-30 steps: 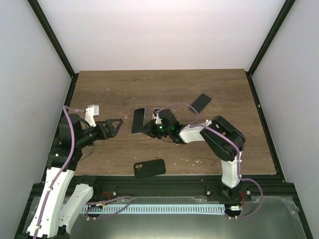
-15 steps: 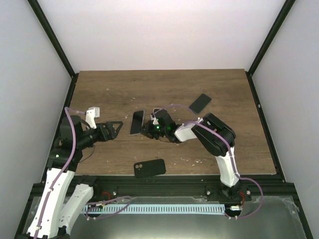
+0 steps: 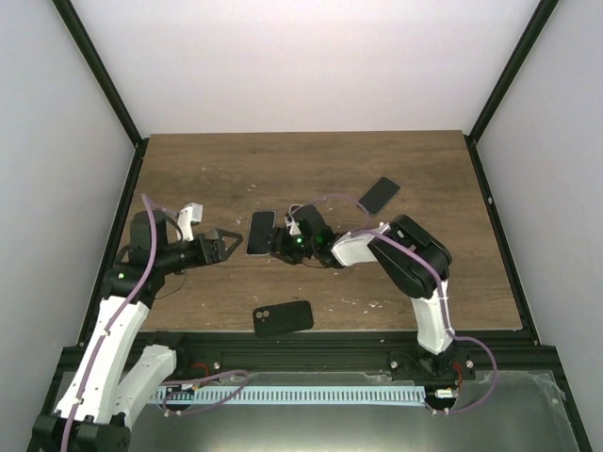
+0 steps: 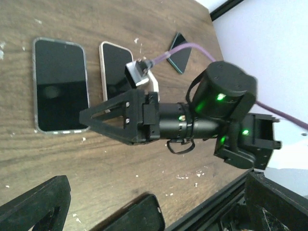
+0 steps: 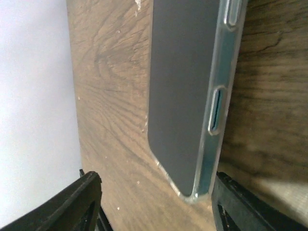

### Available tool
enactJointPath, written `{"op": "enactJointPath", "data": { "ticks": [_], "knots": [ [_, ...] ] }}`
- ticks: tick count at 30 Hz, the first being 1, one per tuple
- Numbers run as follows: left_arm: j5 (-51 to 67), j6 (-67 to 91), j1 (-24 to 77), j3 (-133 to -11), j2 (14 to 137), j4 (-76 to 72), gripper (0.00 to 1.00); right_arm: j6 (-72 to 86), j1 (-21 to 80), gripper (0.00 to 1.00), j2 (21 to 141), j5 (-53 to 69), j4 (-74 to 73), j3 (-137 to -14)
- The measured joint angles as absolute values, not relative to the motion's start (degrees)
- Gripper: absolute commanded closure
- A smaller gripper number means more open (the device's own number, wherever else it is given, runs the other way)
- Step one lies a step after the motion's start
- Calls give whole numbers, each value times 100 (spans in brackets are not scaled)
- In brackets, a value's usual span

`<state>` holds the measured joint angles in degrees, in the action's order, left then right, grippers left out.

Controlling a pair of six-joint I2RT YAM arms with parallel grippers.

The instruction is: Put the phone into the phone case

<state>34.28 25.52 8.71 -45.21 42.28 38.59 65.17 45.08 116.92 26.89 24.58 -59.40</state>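
Top external shows the phone (image 3: 261, 232) lying flat on the table (image 3: 217, 169), and my right wrist view shows a clear case (image 5: 214, 125) rimming it. My right gripper (image 5: 156, 179) is open, a finger either side of the phone's corner, gripping nothing, with a second phone (image 4: 115, 62) just beside it; my left gripper (image 3: 226, 247) hovers wide open and empty just left of the phone. A black phone (image 3: 283, 318) lies back-up near the front edge, a far phone (image 3: 379, 195) well apart at back right

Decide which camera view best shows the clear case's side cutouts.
Right wrist: the clear case fills the frame edge-on, cutouts plain. Left wrist shows only its front face; top external, a small dark slab.
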Motion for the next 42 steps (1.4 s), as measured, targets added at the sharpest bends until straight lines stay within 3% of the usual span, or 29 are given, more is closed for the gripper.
{"op": "enactJointPath", "data": {
  "ticks": [7,20,30,42],
  "knots": [
    [3787,2689,871,-4359,4528,3817,0,5843,4508,34,10995,2853,1597,-5894],
    [3924,2987,871,-4206,4451,3629,1,2810,4517,55,9004,2956,-220,-5277],
    [3190,2932,871,-4687,3940,3918,0,985,4987,57,9039,2624,-1411,-5277],
    [1920,2718,871,-4980,3100,4252,0,-180,5789,57,9529,1817,-1671,-5400]
  ]
}}
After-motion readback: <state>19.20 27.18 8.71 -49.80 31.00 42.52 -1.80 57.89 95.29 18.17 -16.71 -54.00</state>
